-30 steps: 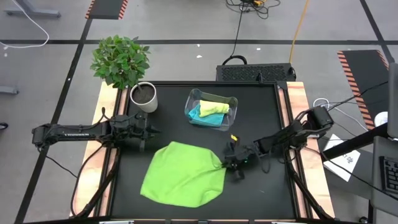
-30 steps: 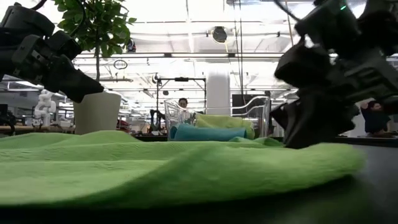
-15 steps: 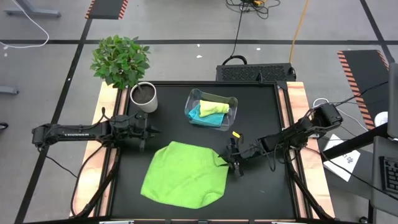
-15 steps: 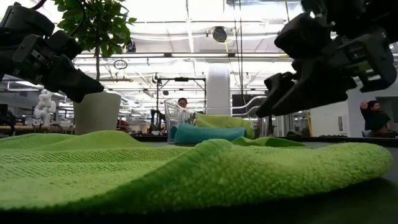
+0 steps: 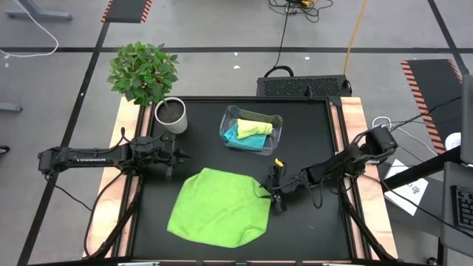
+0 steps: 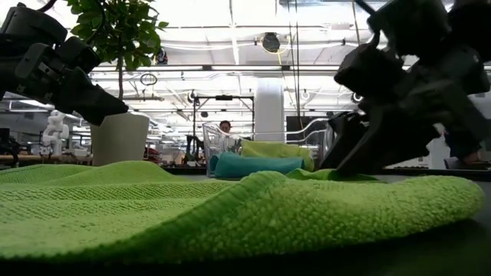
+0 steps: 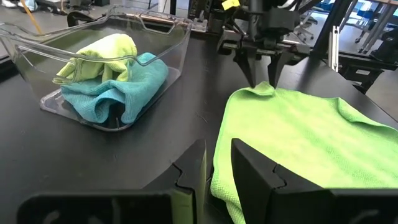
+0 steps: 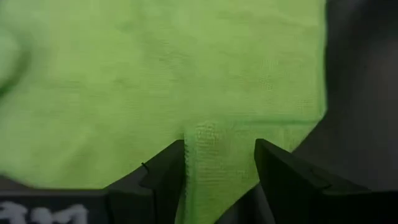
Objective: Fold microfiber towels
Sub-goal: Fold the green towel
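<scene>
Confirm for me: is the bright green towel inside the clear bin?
No. The bright green towel lies spread on the black table; the clear bin holds the other two.

The green towel was soft cloth with a nubbly, looped pile, matt all over. The bin was clear glossy plastic, holding a yellow-green towel and a blue towel of similar fuzzy cloth. The table was smooth, matt black, edged in what looked like pale wood. The pot seemed smooth and white.
</scene>
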Available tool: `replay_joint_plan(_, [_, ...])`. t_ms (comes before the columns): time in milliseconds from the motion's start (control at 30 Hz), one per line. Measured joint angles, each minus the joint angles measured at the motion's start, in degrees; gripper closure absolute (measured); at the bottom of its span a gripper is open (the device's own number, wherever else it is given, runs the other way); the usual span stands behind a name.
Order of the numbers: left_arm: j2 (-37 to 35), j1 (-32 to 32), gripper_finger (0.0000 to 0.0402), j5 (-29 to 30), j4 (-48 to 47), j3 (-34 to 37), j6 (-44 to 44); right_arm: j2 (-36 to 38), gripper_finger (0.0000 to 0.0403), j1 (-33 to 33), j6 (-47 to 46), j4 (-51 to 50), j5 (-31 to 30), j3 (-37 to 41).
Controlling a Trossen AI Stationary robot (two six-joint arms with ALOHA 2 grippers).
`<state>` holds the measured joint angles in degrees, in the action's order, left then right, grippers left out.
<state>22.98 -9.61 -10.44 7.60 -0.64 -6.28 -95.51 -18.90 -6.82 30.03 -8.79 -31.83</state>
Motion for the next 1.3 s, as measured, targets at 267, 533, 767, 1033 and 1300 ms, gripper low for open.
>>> replay_joint_plan(267, [0.0, 0.0, 0.0325, 0.0, 0.0, 0.0, -0.1, -1.8, 0.0233, 0.0, -0.3, 0.1, -3.5, -0.8])
replay_joint_plan(533, [0.0, 0.0, 0.0325, 0.0, -0.1, 0.0, -0.3, -1.8, 0.0383, -0.1, -0.8, 0.1, -3.4, -0.9])
replay_joint_plan(767, [0.0, 0.0, 0.0325, 0.5, -3.9, 0.0, -5.0, -0.8, 0.0400, -1.9, -1.3, -0.1, -3.3, -0.9])
replay_joint_plan(1033, [2.7, 0.0, 0.0325, 2.4, -5.9, 0.0, -9.3, 4.8, 0.0402, -5.0, -0.9, -2.8, -4.7, -0.9])
replay_joint_plan(1300, [12.4, 0.7, 0.0323, 1.9, -5.9, 0.0, -18.3, 9.7, 0.0402, -7.1, -1.5, -9.9, -7.7, -0.9])
